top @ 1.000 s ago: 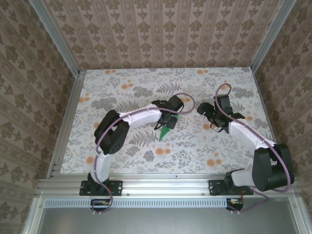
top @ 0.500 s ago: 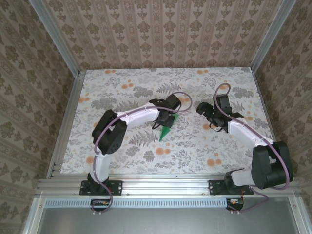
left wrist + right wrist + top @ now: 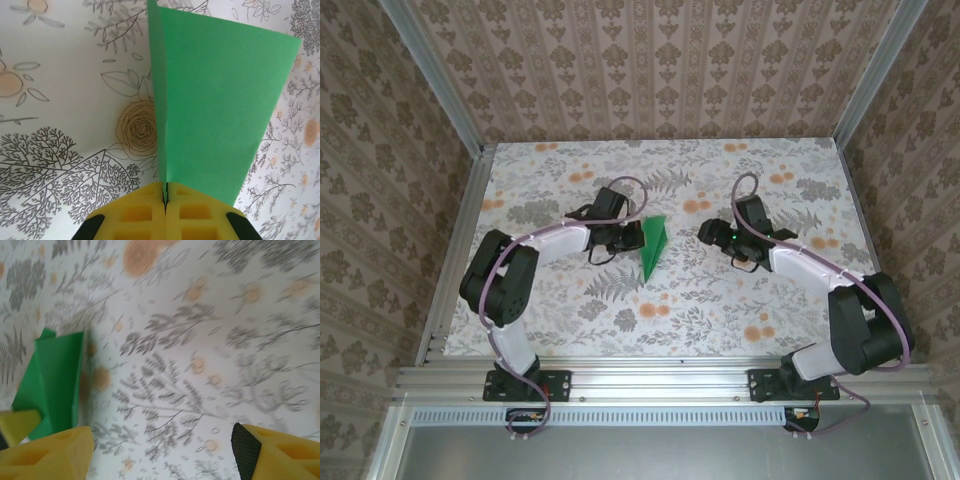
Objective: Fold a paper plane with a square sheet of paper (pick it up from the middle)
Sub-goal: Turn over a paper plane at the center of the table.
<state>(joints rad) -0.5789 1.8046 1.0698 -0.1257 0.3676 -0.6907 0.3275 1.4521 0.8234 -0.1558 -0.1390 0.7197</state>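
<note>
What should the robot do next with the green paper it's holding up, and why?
Probably bring the open right gripper leftward to the bright green folded paper. The left gripper is shut on its creased edge, and the wide flap hangs free.

No legible text, labels, brand marks, numbers or signs anywhere in view.
</note>
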